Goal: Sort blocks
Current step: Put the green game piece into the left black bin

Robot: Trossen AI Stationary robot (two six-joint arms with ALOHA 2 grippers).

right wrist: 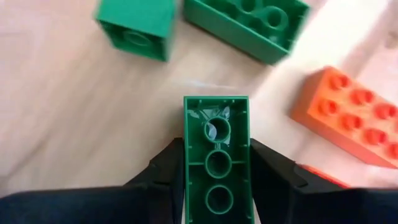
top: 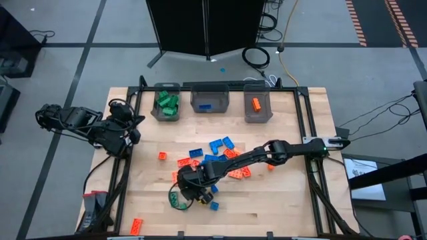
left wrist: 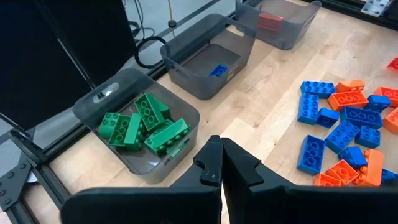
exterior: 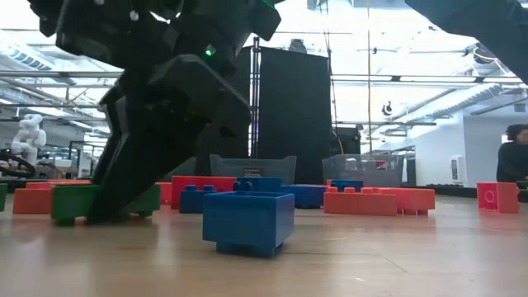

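Note:
My right gripper (right wrist: 217, 186) is low over the table's near middle (top: 191, 189), shut on a green block (right wrist: 216, 146). Two other green blocks (right wrist: 138, 25) (right wrist: 249, 22) lie on the wood just left of it, and an orange block (right wrist: 348, 118) lies beside it. Blue and orange blocks (top: 223, 157) are scattered over the table's middle. A blue block (exterior: 247, 219) sits close in the low view. My left gripper (left wrist: 221, 165) hangs shut above the table's left edge (top: 127, 133), touching nothing. My right gripper pinches the green block's two long sides (right wrist: 186, 165) between its two fingers (right wrist: 163, 171), which lie along the block. The fingers slant down from the table's right. The block's hollow underside faces the wrist camera. Whether the block's far end rests on the wood, I cannot tell.
Three grey bins stand in a row at the far edge: the left bin (top: 155, 110) holds green blocks, the middle bin (top: 210, 108) a blue one, the right bin (top: 257, 117) an orange one. Orange blocks lie at the near left corner (top: 137, 225) and left of the pile (top: 162, 155).

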